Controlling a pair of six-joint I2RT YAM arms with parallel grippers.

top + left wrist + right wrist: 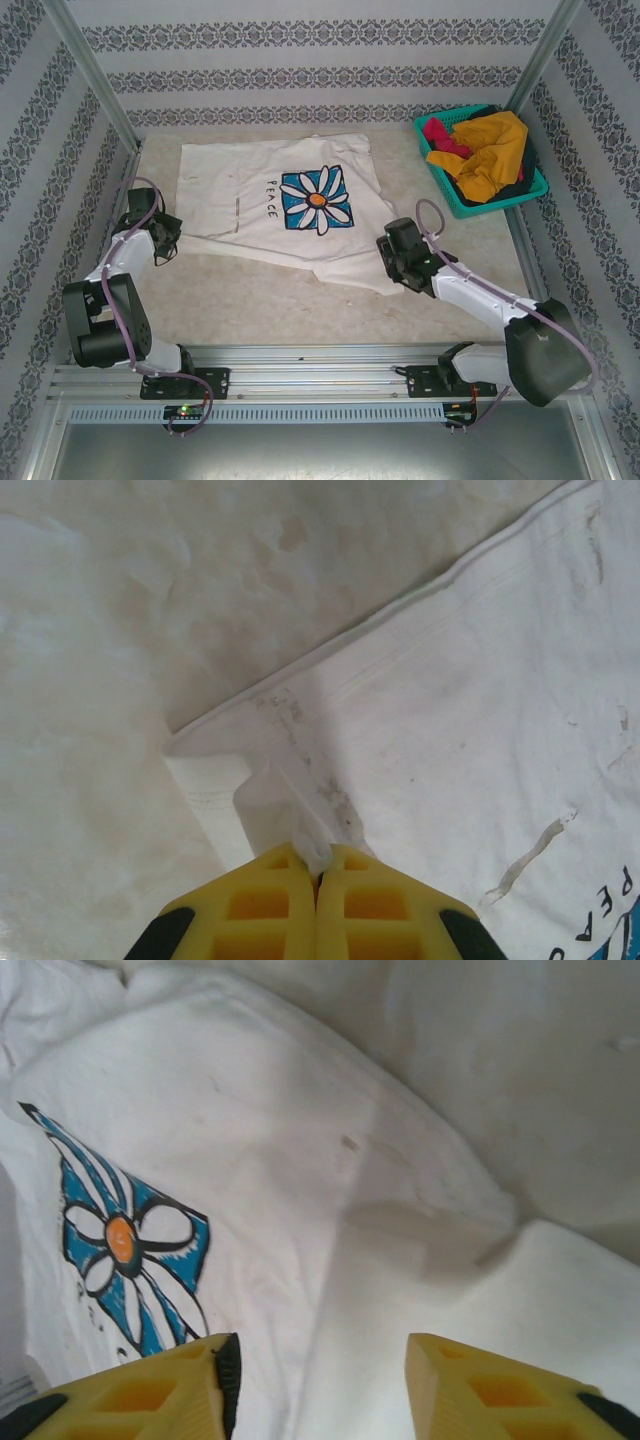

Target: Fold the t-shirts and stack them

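Note:
The cream-white t-shirt (280, 205) with the blue-square daisy print and "PEACE" lettering lies spread on the table. My left gripper (170, 238) sits at its lower-left corner, yellow fingers (260, 905) shut on a pinched fold of the white cloth (300, 820). My right gripper (392, 262) hovers over the shirt's lower-right part, open, nothing between its fingers (160, 1390); the daisy print (125, 1245) lies to its left. Mustard-yellow (492, 155), magenta (440, 135) and dark shirts are piled in the basket.
A teal mesh basket (440, 185) stands at the back right corner. Patterned walls and metal posts enclose the table (250, 300). Bare tabletop lies in front of the shirt.

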